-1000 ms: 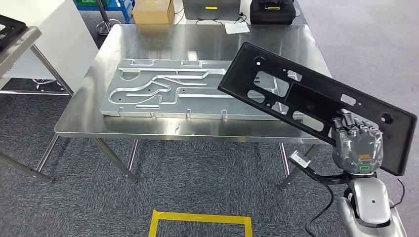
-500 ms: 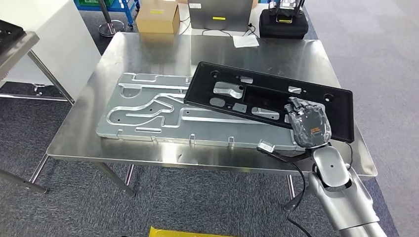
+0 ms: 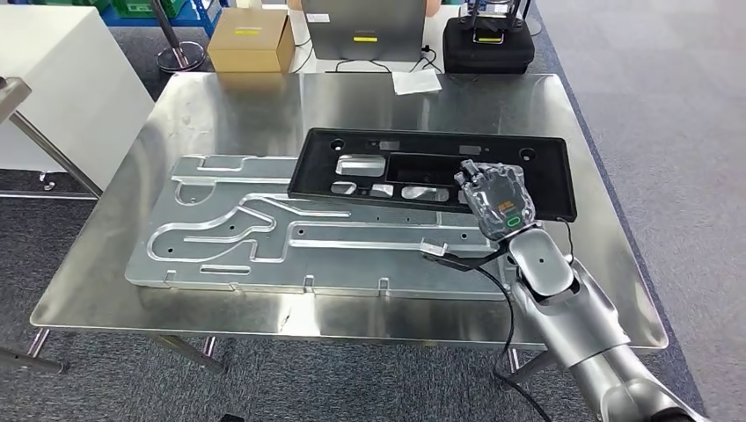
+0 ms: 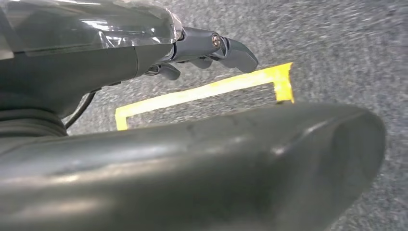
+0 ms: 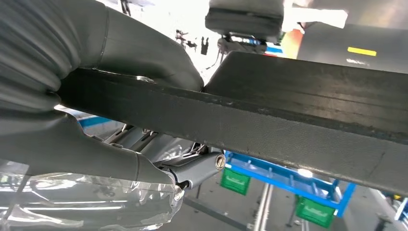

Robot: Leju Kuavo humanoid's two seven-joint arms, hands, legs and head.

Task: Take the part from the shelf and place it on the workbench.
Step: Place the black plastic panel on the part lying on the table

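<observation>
The part is a long black plastic panel (image 3: 422, 169) with several cut-outs. It lies almost flat over the right back of the steel workbench (image 3: 255, 110), its left end overlapping a large aluminium plate (image 3: 255, 233). My right hand (image 3: 495, 199) grips the panel at its near edge, towards the right end. In the right wrist view the panel's edge (image 5: 308, 110) runs between the thumb and the fingers (image 5: 197, 171) of that hand (image 5: 72, 144). I cannot tell whether the panel touches the plate. My left hand (image 4: 144, 53) hangs over the grey carpet, fingers (image 4: 226, 48) apart, holding nothing.
A cardboard box (image 3: 251, 40), a grey laptop (image 3: 365, 31) and a black case (image 3: 488, 44) stand beyond the bench's far edge. A sheet of paper (image 3: 416, 82) lies at the back. A white cabinet (image 3: 62, 83) is at left. Yellow tape (image 4: 202, 91) marks the floor.
The camera has come closer to the bench. My right hand has carried the panel forward and down, from tilted up in the air to nearly flat over the plate.
</observation>
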